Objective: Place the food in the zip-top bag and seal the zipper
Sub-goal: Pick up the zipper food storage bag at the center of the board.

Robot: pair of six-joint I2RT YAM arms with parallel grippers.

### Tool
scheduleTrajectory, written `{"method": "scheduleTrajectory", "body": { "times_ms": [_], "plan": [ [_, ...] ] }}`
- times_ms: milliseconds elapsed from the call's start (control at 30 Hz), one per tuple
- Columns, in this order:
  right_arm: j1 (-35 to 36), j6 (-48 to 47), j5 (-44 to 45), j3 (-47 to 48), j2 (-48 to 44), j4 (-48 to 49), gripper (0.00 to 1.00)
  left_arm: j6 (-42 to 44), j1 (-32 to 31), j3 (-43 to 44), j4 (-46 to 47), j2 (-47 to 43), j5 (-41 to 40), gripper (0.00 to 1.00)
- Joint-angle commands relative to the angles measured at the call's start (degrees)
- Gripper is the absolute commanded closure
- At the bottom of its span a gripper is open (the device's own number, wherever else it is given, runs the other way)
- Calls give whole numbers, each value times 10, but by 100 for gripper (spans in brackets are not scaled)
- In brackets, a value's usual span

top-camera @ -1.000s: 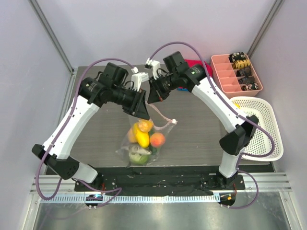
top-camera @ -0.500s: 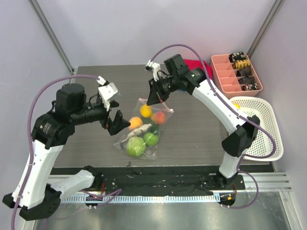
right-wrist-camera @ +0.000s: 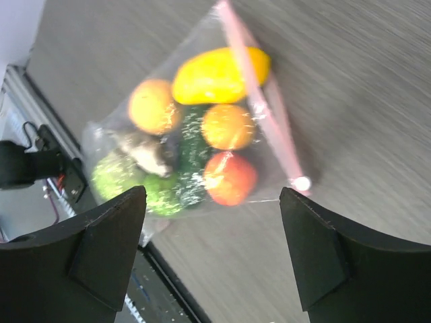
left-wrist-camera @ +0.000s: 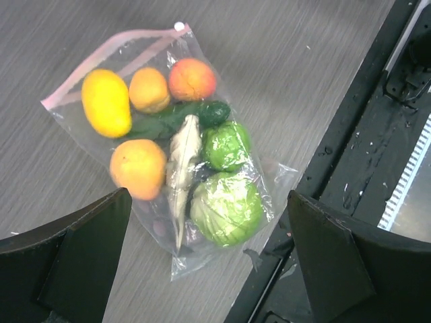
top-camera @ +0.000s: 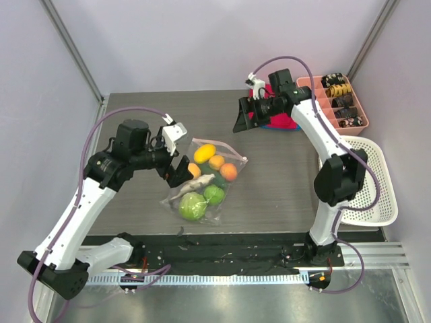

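Zip-top bag (top-camera: pixel 205 180) lies between the left pincer (top-camera: pixel 178 173) and right pincer (top-camera: pixel 241 119), both agape, empty.

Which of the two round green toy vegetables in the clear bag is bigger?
The paler leafy green ball, farthest from the pink strip; the darker one is smaller.

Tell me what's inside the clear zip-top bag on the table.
The zip-top bag holds a yellow fruit, two orange fruits, a red-orange fruit, a dark green cucumber, a pale root-like piece and two green round ones. The cucumber is partly covered; anything beneath the pile is hidden.
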Motion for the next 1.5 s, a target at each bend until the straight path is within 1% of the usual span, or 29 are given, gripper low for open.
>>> {"method": "scheduleTrajectory", "body": {
  "times_ms": [0,67,133,200,333,500,667,733,800,833,867,933,967,1033,1067,1100,1133,1200,1367,1467],
  "plan": [
    [-10,-40,-36,31,57,0,14,-19,5,13,52,7,20,0],
    [-6,-55,-50,36,85,1,14,-31,8,15,57,13,19,0],
    [1,-71,-42,41,109,2,14,-44,18,15,62,18,20,0],
    [2,-104,-13,42,154,1,14,-66,41,11,66,23,35,0],
    [2,-140,15,39,195,-5,14,-77,61,-2,68,21,47,0],
    [1,-163,25,4,206,0,14,-71,65,-20,74,17,53,0],
    [1,-192,57,-45,207,18,14,-73,69,-24,79,27,62,0],
    [0,-199,59,-53,212,18,16,-74,70,-23,79,32,65,0],
    [0,-199,55,-53,219,14,19,-76,72,-22,80,34,69,0],
    [0,-200,50,-51,223,10,21,-76,72,-22,80,34,70,0],
    [-1,-202,36,-46,226,4,30,-77,73,-23,81,35,70,0],
    [-2,-209,15,-32,239,-20,42,-76,75,-23,80,36,71,0],
    [-4,-213,-5,-24,244,-29,58,-76,76,-23,79,36,72,0],
    [-5,-228,-21,5,257,-71,74,-76,79,-21,79,39,73,0],
    [-5,-232,-31,16,259,-83,85,-77,80,-21,78,41,75,0],
    [-5,-235,-34,34,262,-104,93,-77,83,-20,79,42,76,0],
    [-5,-238,-36,42,259,-111,99,-80,85,-20,79,42,79,0],
    [-5,-240,-39,53,249,-119,99,-82,90,-18,79,46,81,0],
    [-5,-221,-19,77,188,-105,99,-90,99,-15,91,54,70,0],
    [9,-222,-1,117,153,-111,99,-75,101,-6,93,62,64,0]
  ]
}}
